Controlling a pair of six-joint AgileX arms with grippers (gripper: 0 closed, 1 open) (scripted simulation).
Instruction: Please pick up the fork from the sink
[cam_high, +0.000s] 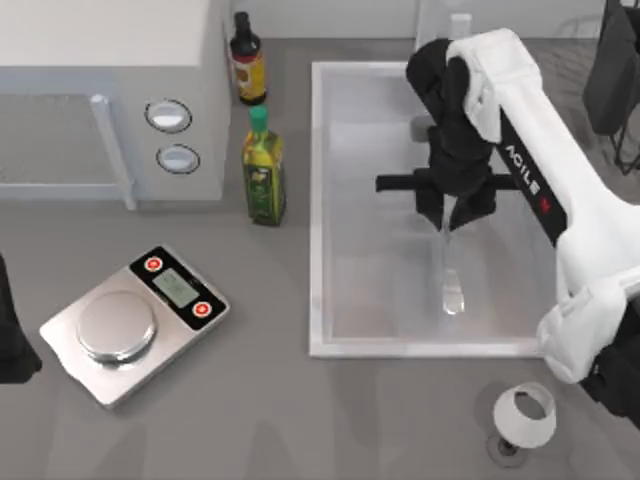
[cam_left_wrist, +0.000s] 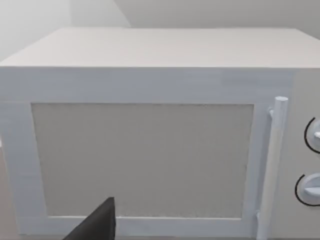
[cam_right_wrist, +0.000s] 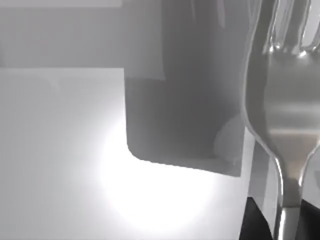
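The fork (cam_high: 451, 270) is a slim silver one, pointing its rounded handle end toward the front of the white sink (cam_high: 320, 200). My right gripper (cam_high: 447, 208) reaches down into the sink's middle and is shut on the fork near its tine end. In the right wrist view the fork (cam_right_wrist: 285, 115) stands close up, its neck running down between the dark fingers (cam_right_wrist: 256, 222) of the gripper (cam_right_wrist: 285, 227). The sink's pale wall lies behind it. My left gripper (cam_high: 12, 335) is parked at the table's left edge, facing the microwave.
A white microwave (cam_high: 100, 90) (cam_left_wrist: 145, 150) fills the back left. A silver kitchen scale (cam_high: 135, 322) sits front left. A green oil bottle (cam_high: 264, 170) and a dark sauce bottle (cam_high: 247, 60) stand just left of the sink. A white glass (cam_high: 525, 415) stands front right.
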